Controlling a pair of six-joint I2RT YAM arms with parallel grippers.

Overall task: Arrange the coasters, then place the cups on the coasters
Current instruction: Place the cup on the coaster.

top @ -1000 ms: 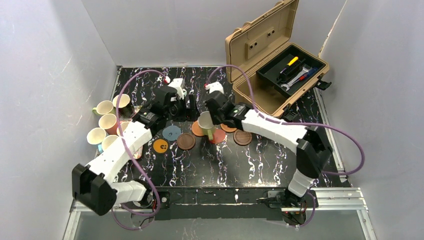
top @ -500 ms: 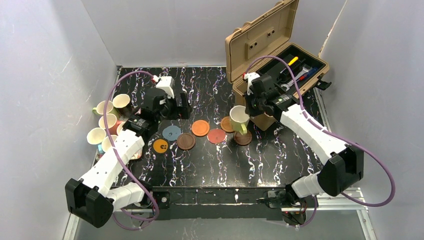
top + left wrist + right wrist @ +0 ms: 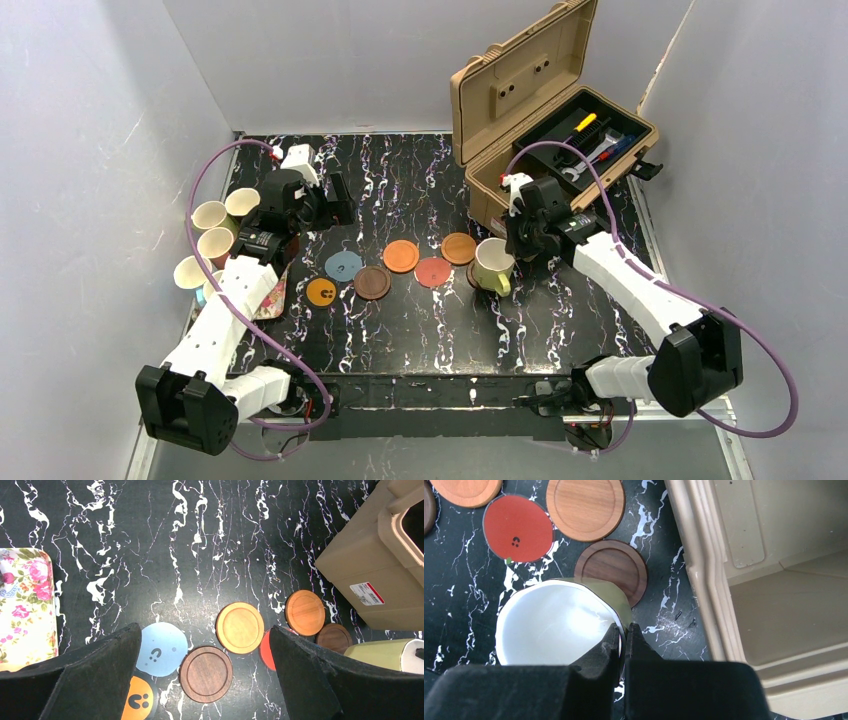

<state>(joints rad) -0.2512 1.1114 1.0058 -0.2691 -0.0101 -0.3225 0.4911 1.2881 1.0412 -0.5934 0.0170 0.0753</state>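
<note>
Lime mug (image 3: 554, 622) now over dark-wood coaster (image 3: 611, 567)

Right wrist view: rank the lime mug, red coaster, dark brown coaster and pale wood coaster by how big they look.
1. lime mug: largest, though nearest the camera.
2. pale wood coaster, red coaster, dark brown coaster: about alike; the mug hides part of the dark one, so no ranking.
</note>
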